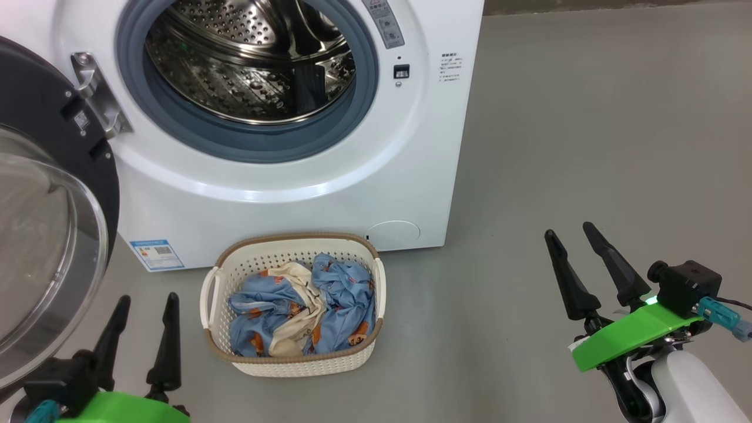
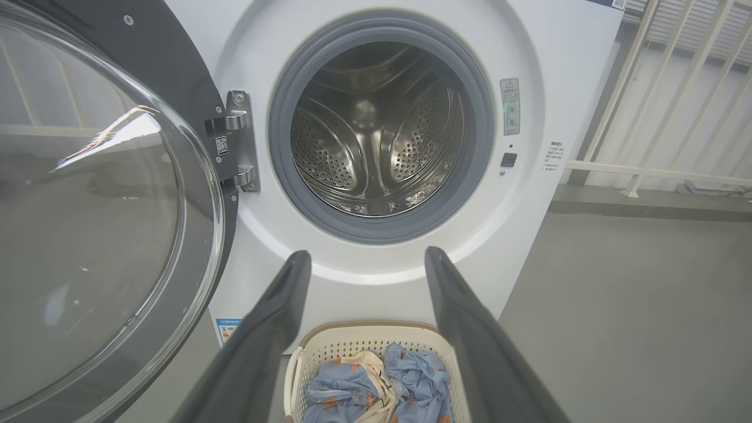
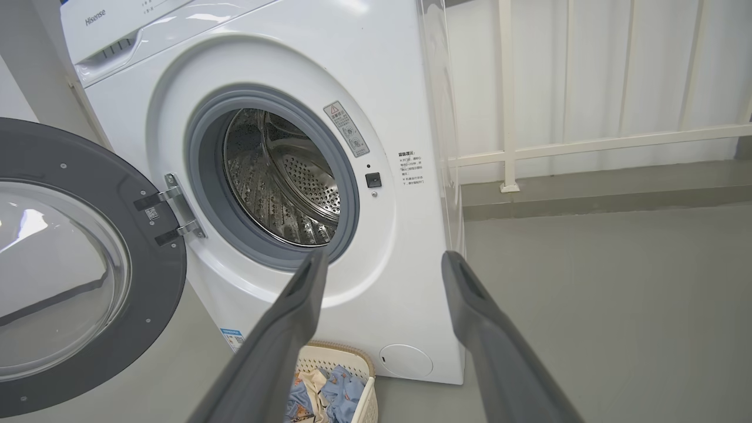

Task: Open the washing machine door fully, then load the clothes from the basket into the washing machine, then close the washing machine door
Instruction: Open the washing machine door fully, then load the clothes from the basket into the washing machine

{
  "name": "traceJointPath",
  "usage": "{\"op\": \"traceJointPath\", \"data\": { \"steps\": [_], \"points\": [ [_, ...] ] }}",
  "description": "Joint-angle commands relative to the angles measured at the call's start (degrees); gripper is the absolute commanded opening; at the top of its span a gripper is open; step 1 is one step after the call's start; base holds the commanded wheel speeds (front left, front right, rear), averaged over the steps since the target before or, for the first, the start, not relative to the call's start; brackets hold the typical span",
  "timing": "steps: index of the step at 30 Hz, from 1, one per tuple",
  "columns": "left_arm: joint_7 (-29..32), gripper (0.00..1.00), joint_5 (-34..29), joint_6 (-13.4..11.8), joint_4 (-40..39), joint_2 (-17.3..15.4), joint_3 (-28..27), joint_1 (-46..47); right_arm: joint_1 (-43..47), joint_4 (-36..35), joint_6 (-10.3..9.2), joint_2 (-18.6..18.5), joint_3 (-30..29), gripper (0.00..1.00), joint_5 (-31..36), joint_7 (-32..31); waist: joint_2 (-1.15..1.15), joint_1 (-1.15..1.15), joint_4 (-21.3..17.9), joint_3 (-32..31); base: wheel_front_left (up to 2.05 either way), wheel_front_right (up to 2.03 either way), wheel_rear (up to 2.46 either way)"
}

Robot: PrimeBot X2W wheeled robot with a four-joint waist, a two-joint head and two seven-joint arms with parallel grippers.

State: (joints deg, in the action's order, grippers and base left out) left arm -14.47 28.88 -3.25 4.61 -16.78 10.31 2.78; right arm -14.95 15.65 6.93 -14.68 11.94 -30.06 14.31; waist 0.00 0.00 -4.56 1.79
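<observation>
Head view: the washing machine (image 1: 294, 194) has its door (image 1: 53, 247) swung wide open on the left. The basket (image 1: 294, 358) sits on the floor (image 1: 558, 147) just in front, clothes (image 1: 335, 294) piled inside. The left gripper (image 1: 147, 298) and right gripper (image 1: 568, 230) both hover spread, holding nothing.

Left wrist view: basket low between the parted fingers (image 2: 264, 352), with the drum (image 2: 376, 135) straight ahead.

Right wrist view: fingers apart too, basket peeking in at the bottom edge.

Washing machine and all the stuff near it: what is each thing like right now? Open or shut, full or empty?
washing machine door: swung wide open on its hinge
washing machine: drum empty, nothing loaded yet
basket: upright on the floor in front of the machine, holding the laundry
clothes: crumpled together in the basket
left gripper: jaws open, holding nothing
right gripper: jaws open, holding nothing
</observation>
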Motion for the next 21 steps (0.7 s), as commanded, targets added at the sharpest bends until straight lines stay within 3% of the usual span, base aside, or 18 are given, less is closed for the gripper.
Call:
{"op": "traceJointPath", "data": {
  "steps": [1, 21],
  "points": [
    [-0.5, 1.00, -0.9, 0.1, -1.7, -1.2, -2.5, 0.8, 0.7, -1.6, 0.56, -0.6, 0.7, 1.00, 0.7, 0.7, 0.00, 0.00, 0.2, 0.0, 0.00, 0.00, 0.00],
    [-0.5, 1.00, -2.4, 1.4, -1.2, 0.3, -4.2, 0.6, 0.6, -1.2, 0.56, -0.6, 1.4, 1.00, 0.6, 0.7, 0.00, 0.00, 0.5, -0.4, 0.00, 0.00, 0.00]
  ]
}}
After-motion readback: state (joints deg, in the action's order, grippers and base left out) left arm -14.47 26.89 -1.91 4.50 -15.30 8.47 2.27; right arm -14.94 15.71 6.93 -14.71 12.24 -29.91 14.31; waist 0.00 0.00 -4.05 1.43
